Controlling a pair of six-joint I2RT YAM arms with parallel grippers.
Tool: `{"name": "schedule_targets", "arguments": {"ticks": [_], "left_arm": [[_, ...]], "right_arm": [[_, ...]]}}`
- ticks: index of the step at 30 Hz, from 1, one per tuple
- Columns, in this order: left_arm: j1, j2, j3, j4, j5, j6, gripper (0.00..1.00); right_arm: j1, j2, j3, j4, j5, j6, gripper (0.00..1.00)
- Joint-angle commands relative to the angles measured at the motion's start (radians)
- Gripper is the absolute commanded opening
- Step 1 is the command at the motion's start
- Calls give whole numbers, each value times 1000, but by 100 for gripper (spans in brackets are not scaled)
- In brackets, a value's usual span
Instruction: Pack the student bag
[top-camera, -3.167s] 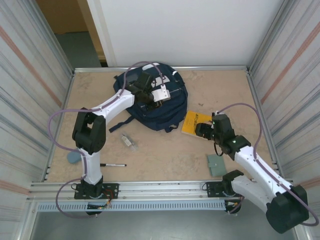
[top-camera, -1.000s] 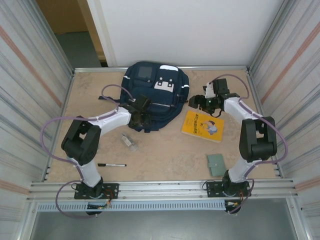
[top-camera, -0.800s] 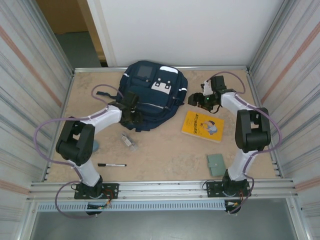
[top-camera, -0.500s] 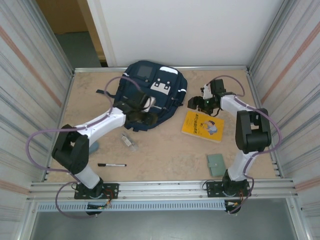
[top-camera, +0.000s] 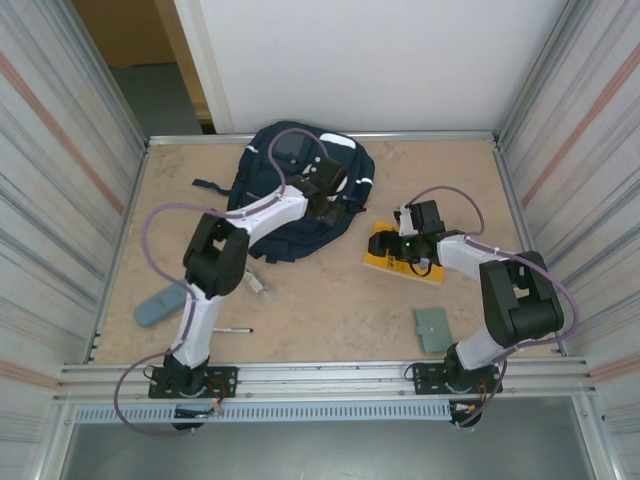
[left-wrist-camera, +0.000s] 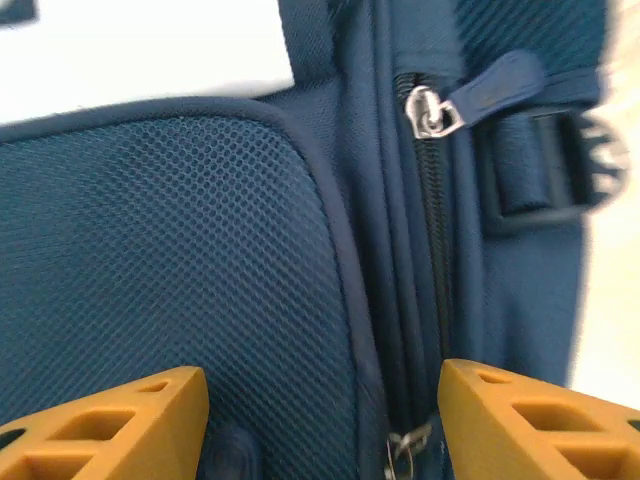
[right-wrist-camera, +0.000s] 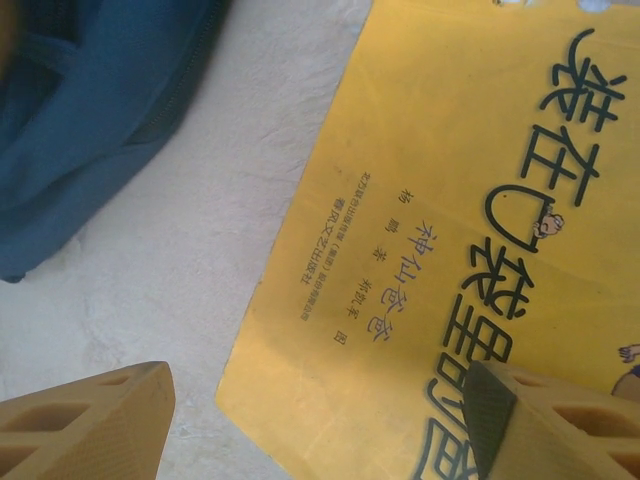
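Student bag (top-camera: 265, 170) lies flat at the far edge of the counter (top-camera: 330, 300), near mid-width. Left end effector (left-wrist-camera: 322, 372) sits over its mesh panel (left-wrist-camera: 170, 250) and zipper (left-wrist-camera: 432, 112), jaws apart and gripping nothing. Right end effector (right-wrist-camera: 320, 375) is wide open over the yellow book (right-wrist-camera: 450, 200) edge, empty.

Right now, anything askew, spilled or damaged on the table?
Nothing damaged or spilled. The backpack lies flat, and its zipper looks closed in the left wrist view. The yellow book, pen and green wallet lie loose, not yet packed.

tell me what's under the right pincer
The yellow book lies flat on the table below the open right pincer, its edge between the fingers. Whatever lies beneath the book is covered.
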Motion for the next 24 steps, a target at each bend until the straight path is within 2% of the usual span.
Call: {"name": "schedule_targets", "arguments": {"ticks": [1,3,7,10,14,18,20,22,24], "left_arm": [[3,59,85,-85,-114,-59,61],[7,88,108,-85,-95,-69,55],[6,104,119,-68,-8,-61,20],[4,81,114,-65,51,-16,0],[3,5,93,-74,60,81,0],[-9,-143,17,-22,136,232,0],[-18,-211,-26,13,113,291,0],[-18,-270,-63,34,126,350,0],[-18,-319,-100,64,127,393,0]], "right_arm": [[20,-33,-8,65,14,-14,75],[35,-28,-6,76,18,-15,75],[67,-21,4,65,33,-32,73],[64,-19,18,27,52,-36,73],[35,-27,57,-46,67,-86,73],[32,-8,148,-141,97,-208,72],[14,29,182,-126,36,-215,68],[-26,90,242,-123,-96,-199,66],[-28,136,289,-124,-122,-224,66]]}}
